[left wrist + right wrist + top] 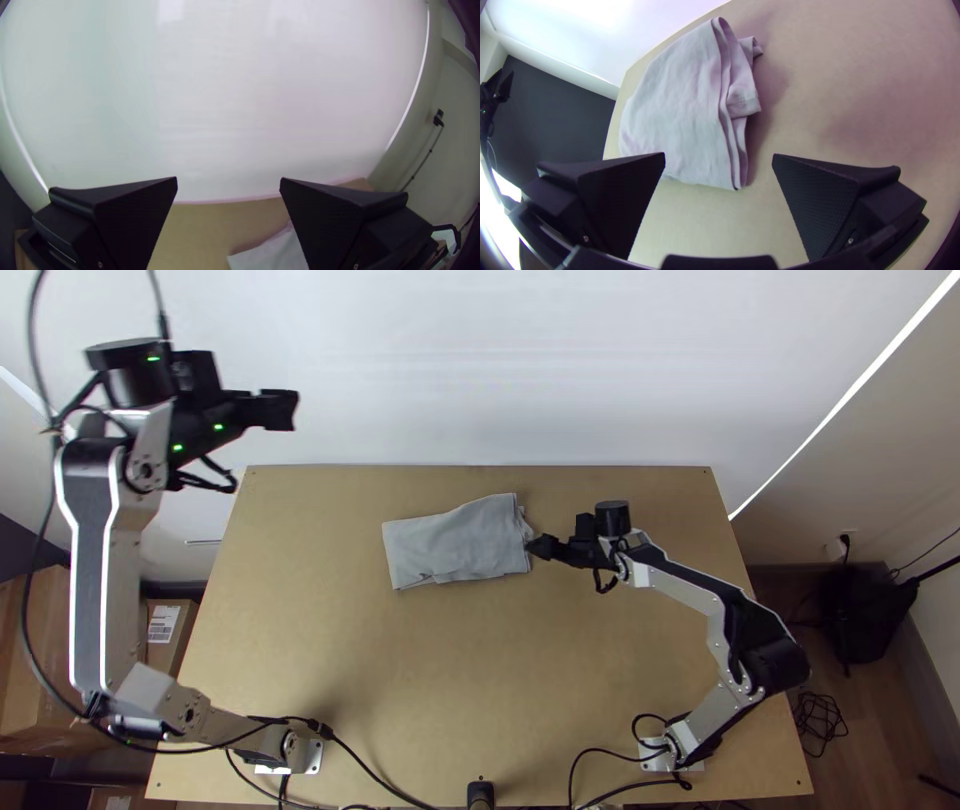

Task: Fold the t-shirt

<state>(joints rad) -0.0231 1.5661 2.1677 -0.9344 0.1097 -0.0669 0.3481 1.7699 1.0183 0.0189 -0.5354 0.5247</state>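
Left gripper (229, 178): wide, raised well apart from the shirt (455, 545), presumably for clearance. Right gripper (719, 154): wide, beside the folded shirt on the table (450, 670), probably for edge access. Right wrist view details stacked layers (734, 150); top view gives the overall outline.

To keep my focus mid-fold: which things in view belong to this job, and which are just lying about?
Job:
t-shirt, in folded layers
right gripper, open beside it
left gripper, open, away from it

Lying about:
cardboard boxes
coiled cable
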